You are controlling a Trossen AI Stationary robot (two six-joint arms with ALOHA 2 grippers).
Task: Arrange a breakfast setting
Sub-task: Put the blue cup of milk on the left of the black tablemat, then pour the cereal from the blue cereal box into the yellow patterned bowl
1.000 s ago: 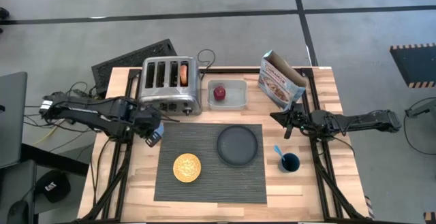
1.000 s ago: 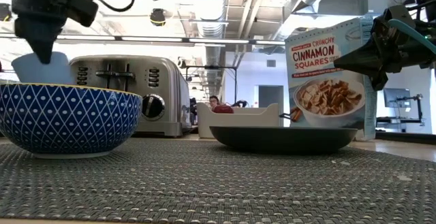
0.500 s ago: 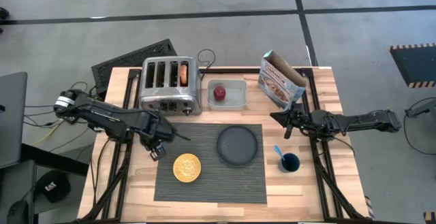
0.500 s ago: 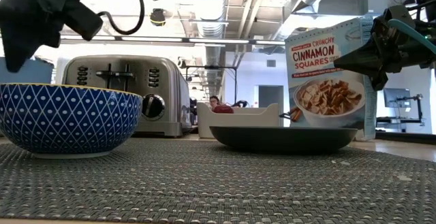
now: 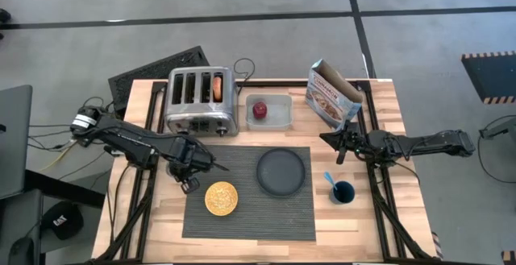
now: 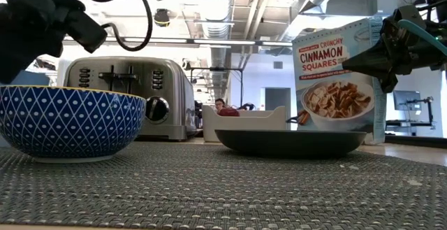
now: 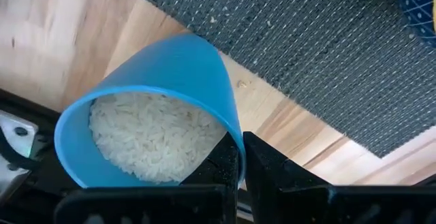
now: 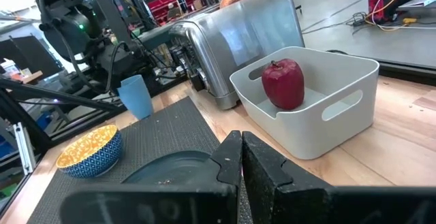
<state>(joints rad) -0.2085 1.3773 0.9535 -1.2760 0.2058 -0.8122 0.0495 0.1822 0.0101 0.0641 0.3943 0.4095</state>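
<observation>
My left gripper (image 5: 188, 176) is shut on a light blue cup of white rice (image 7: 177, 67) at the left edge of the dark ribbed placemat (image 5: 258, 213), just left of the small bowl (image 5: 221, 198), which is yellow inside and blue-patterned outside. The dark plate (image 5: 281, 171) lies on the mat's far right. The red apple (image 5: 260, 109) sits in a white bin. The bagel (image 5: 217, 86) stands in a toaster slot. The blue-handled spoon (image 5: 330, 178) stands in the dark blue cup (image 5: 343, 192). My right gripper (image 5: 339, 146) is shut and empty, hovering at the right. My left gripper pinches the light blue cup's rim wall (image 7: 235, 139), one finger inside the cup and one outside. The fingers come from above, pointing down. The cup stands about upright in the right wrist view (image 8: 136, 96), the rice still in it. I cannot tell whether its base touches the table.
The four-slot steel toaster (image 5: 197, 100) stands at the far left. The white bin (image 5: 282, 113) is beside it. The cereal box (image 5: 330, 96) is at the far right. Bare wood lies left and right of the mat.
My left gripper has carried the light blue cup from in front of the toaster toward the table's near edge, closer to the bowl. It has kept its hold. In the low view the cup has sunk behind the bowl.
</observation>
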